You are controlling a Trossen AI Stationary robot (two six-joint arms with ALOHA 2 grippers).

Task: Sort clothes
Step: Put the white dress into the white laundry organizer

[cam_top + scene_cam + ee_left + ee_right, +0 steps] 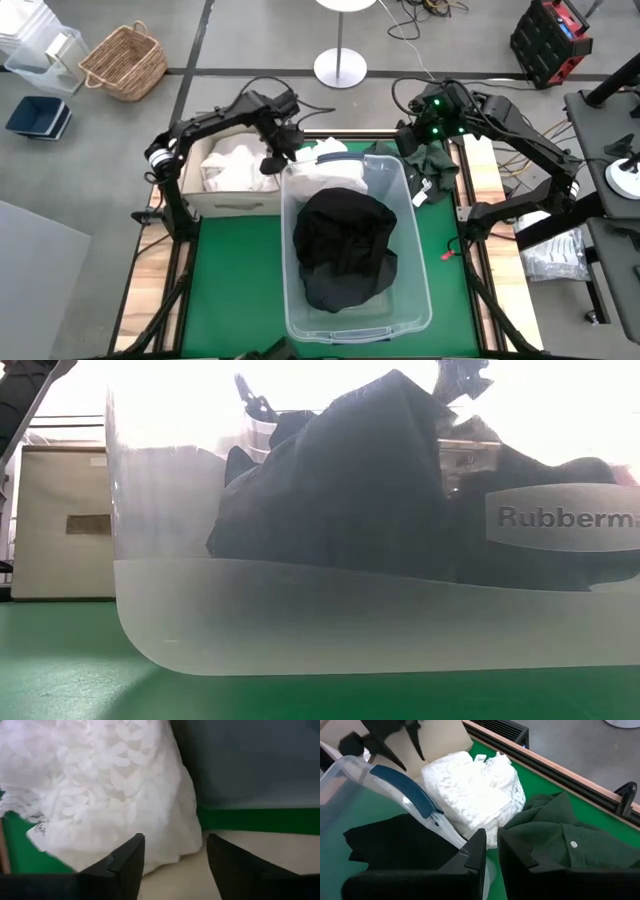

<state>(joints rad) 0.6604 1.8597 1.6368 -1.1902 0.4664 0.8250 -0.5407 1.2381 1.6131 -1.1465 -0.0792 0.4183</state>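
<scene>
Green matting covers your worktop [230, 290], with grey floor around it and a wicker basket [125, 62] on the floor beyond the far left corner.

At the far left corner of the worktop stands a beige cardboard box [215, 200] with white clothes [232, 166] piled inside. Your left gripper [272, 160] hovers at the box's right edge, just beside the tub. Its fingers [131, 857] stand apart with nothing between them. In the left wrist view a white textured garment [110, 785] lies close ahead of the fingertips, apart from them, resting on the green matting by the box's beige surface.

Filling the middle of the worktop is a clear plastic tub [415, 290]. A black garment [345, 245] is heaped inside it. In the low view the black garment shows through the tub's wall.

Between the box and the tub's far rim, the right wrist view shows the white textured garment [475, 790] touching a dark green shirt [570, 840] at its side. That green shirt [435, 165] lies on the matting by the far right corner of the tub.

Your right gripper [418, 140] hangs over the green shirt near the far edge of the worktop. Its fingers [477, 852] are nearly together and hold nothing you can make out. The tub's blue handle [402, 790] sits just ahead of them.
</scene>
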